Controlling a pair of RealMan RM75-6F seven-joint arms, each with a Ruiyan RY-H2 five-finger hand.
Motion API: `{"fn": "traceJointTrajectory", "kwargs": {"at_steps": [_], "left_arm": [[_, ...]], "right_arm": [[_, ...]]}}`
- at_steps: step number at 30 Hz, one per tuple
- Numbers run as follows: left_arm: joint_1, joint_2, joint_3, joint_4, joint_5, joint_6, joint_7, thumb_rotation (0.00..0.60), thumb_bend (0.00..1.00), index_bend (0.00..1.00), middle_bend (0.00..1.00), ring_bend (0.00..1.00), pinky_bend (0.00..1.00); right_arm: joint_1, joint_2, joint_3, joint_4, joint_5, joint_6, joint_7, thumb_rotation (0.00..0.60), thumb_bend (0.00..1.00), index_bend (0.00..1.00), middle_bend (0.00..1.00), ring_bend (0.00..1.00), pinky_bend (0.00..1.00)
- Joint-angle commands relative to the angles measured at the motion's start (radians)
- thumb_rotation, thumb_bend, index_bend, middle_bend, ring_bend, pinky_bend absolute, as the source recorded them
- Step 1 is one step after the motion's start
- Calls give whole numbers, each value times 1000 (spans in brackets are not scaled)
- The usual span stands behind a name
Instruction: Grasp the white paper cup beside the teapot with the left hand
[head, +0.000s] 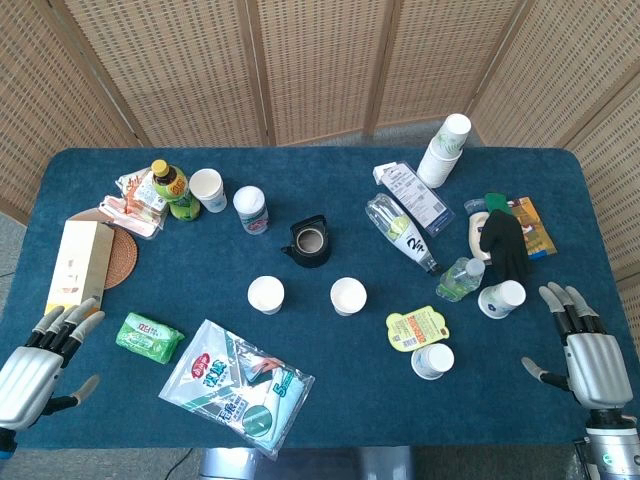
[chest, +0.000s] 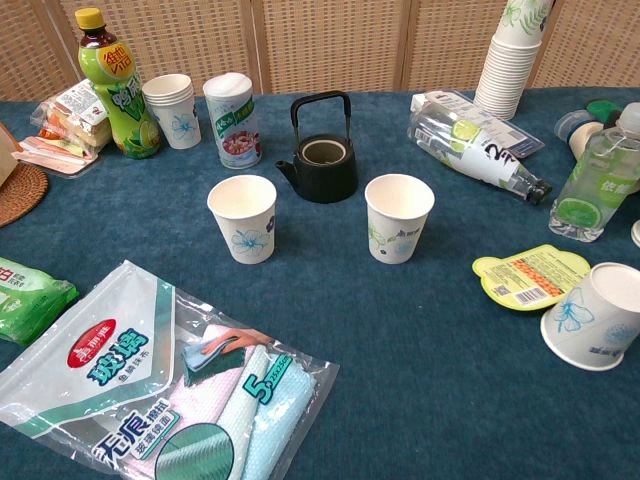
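Note:
A black teapot (head: 308, 241) (chest: 322, 155) stands at the table's middle. Two white paper cups stand upright just in front of it, one to the left (head: 266, 294) (chest: 242, 217) and one to the right (head: 348, 296) (chest: 399, 217). My left hand (head: 40, 360) is raised at the near left corner with its fingers spread, holding nothing, far from both cups. At the near right edge my right hand (head: 585, 345) is likewise spread and empty. The chest view shows neither hand.
Between my left hand and the cups lie a green packet (head: 149, 336) and a bag of cloths (head: 238, 385). A carton (head: 78, 265), green bottle (head: 171, 189), cup (head: 208, 189) and can (head: 251, 210) stand further back left. Bottles (head: 401, 230), a cup stack (head: 442, 150) and tipped cups (head: 501, 298) lie to the right.

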Motion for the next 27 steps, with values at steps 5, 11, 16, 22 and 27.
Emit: {"fn": "traceJointTrajectory", "kwargs": {"at_steps": [5,11,16,22,27], "left_arm": [[1,-1,0,1,-2,-2,5,600,352,0,0,0,0],[-18,-8,-13,-2,-32,-38,-1,600,351,0,0,0,0],[-67,-23,-52,-32,-90,-110,29,600,352,0,0,0,0],[-168,-52,-110,-113,-184,-263,148,600,352,0,0,0,0],[-258,-94,-156,-176,-279,-385,276,600,350,0,0,0,0]], "right_arm": [[1,-2,-1,1,-1,-3,-3,600,37,0,0,0,192],[5,1,7,-12,9,-5,-4,600,37,0,0,0,191],[8,1,10,-5,24,-18,-2,600,37,0,0,0,191],[5,5,7,0,22,-16,17,600,38,0,0,0,191],[1,12,3,-6,7,-4,30,600,38,0,0,1,191]]}}
